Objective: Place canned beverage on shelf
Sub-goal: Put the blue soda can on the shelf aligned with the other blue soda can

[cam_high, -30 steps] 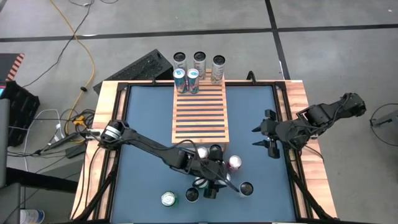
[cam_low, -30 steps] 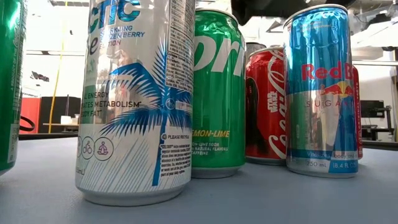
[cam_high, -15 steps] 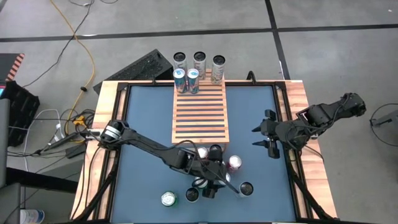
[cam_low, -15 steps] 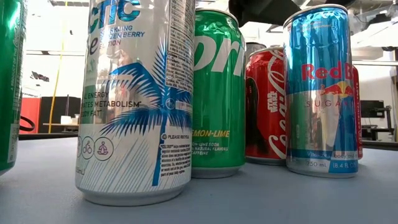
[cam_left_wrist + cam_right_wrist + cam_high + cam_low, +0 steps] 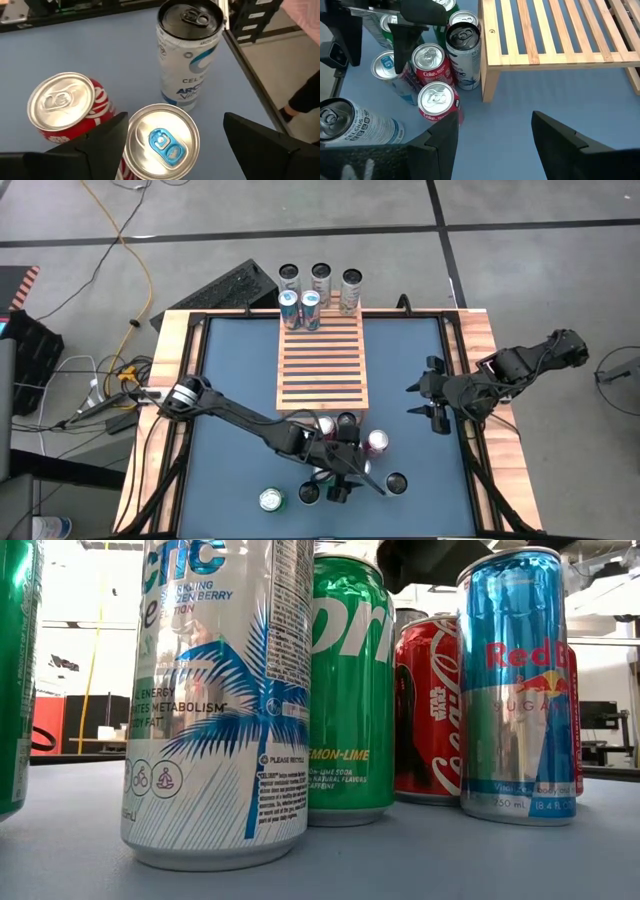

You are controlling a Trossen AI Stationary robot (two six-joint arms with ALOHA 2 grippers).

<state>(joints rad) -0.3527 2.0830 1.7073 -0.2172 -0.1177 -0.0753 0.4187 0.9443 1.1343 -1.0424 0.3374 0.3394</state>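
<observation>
Left gripper (image 5: 338, 480) is hovering over the cluster of cans at the near side of the table, below the shelf (image 5: 321, 360). Its jaws are standing apart, one to each side of a slim blue-tabbed can (image 5: 161, 138), which is sitting between the fingers (image 5: 107, 136) but not yet pinched; a gap is showing only on the right side. Judgement: the opening is set wide so the fingers can drop past the rim without knocking neighbours.

Just outside one jaw a red Coca-Cola can (image 5: 65, 107) is standing, nearly touching the target, so clearance there is tight. Ahead of the jaws a white can (image 5: 187, 52) is reading "CEL…" and "ARCTIC V…", likely Celsius.

In the low view the labels are reading: white can (image 5: 220, 700) with blue palm leaf, "SPARKLING", "BERRY", "ENERGY", "METABOLISM"; green Sprite can (image 5: 350, 690), "LEMON-LIME"; red Coke can (image 5: 428, 710) with "STAR WARS" mark; Red Bull can (image 5: 518, 685), "SUGAR…", "250 mL".

Right gripper (image 5: 428, 400) is waiting at the table's right edge, jaws apart and holding nothing, facing the shelf's near corner and keeping out of the left arm's way.

Shelf is carrying two blue-and-silver cans (image 5: 300, 310) at its far end; three more cans (image 5: 320, 280) are standing on it behind them. Most slats are bare.
</observation>
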